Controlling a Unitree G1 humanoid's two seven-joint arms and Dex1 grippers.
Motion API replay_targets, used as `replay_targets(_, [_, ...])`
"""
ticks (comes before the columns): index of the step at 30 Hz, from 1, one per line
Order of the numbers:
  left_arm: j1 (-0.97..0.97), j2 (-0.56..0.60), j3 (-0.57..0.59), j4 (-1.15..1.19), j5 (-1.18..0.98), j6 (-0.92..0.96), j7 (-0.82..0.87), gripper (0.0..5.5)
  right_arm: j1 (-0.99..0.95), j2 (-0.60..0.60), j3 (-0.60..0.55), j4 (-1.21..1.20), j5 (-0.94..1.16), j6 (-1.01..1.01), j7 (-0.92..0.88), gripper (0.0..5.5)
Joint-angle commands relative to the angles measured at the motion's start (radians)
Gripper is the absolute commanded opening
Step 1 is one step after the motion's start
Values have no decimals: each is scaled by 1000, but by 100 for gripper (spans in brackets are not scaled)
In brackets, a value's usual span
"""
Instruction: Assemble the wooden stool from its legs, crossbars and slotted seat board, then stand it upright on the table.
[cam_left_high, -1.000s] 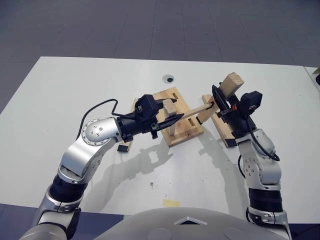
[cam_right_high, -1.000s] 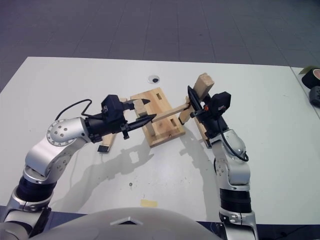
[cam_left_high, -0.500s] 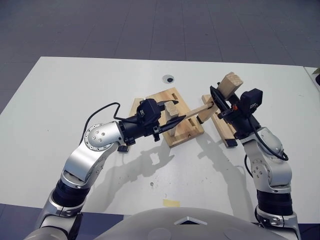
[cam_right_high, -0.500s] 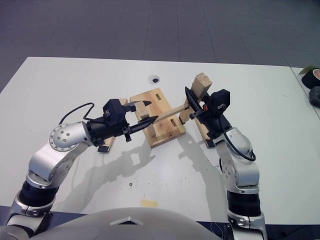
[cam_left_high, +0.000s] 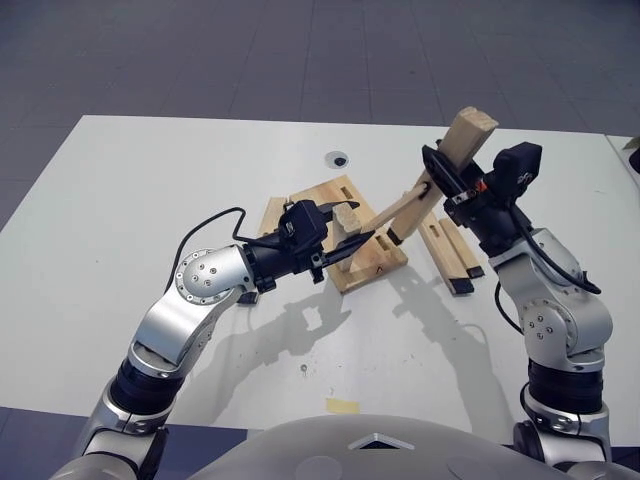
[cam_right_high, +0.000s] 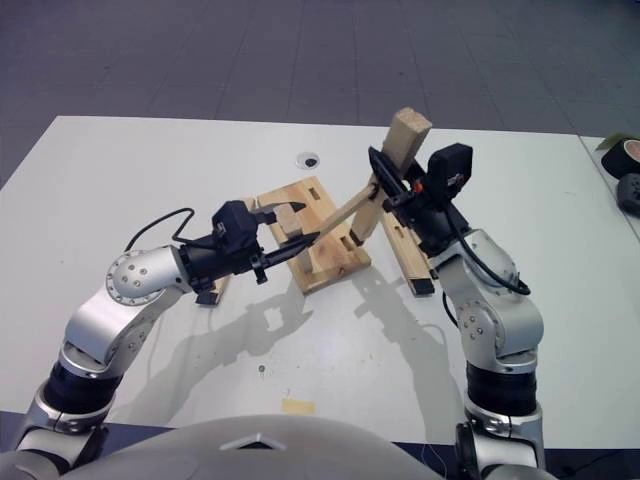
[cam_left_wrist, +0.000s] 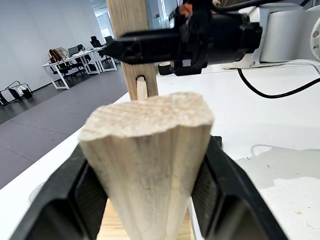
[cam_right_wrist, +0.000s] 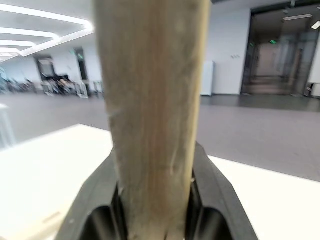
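Item: tilted leg (cam_left_high: 468, 133), clamped in the right gripper (cam_left_high: 438, 182), held above the table (cam_left_high: 150, 170). Its crossbar (cam_left_high: 398, 212) slopes down to the short leg (cam_left_high: 346, 211). That leg is pinched by the left gripper (cam_left_high: 355, 225), over the slotted seat board (cam_left_high: 375, 268).

Open-plan office hall. Beyond my left fingers (cam_left_wrist: 80, 200): desks (cam_left_wrist: 70, 59), chairs (cam_left_wrist: 95, 41). Past my right fingers (cam_right_wrist: 212, 192): ceiling light strips (cam_right_wrist: 35, 46), glass doors (cam_right_wrist: 280, 50).
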Motion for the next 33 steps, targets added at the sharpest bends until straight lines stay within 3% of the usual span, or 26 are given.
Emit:
replay_targets(1, [21, 23, -71, 59, 59, 56, -21, 203, 46, 37, 82, 16, 19, 75, 25, 102])
replay_targets(8, [17, 26, -79, 65, 64, 54, -25, 203, 30, 94, 39, -9, 52, 26, 33, 102])
replay_targets(16, [16, 22, -79, 71, 68, 50, -27, 203, 40, 60, 121, -28, -52, -45, 74, 102])
replay_targets(33, [21, 19, -98, 84, 80, 37, -27, 203, 35, 149, 62, 119, 82, -61, 90, 102])
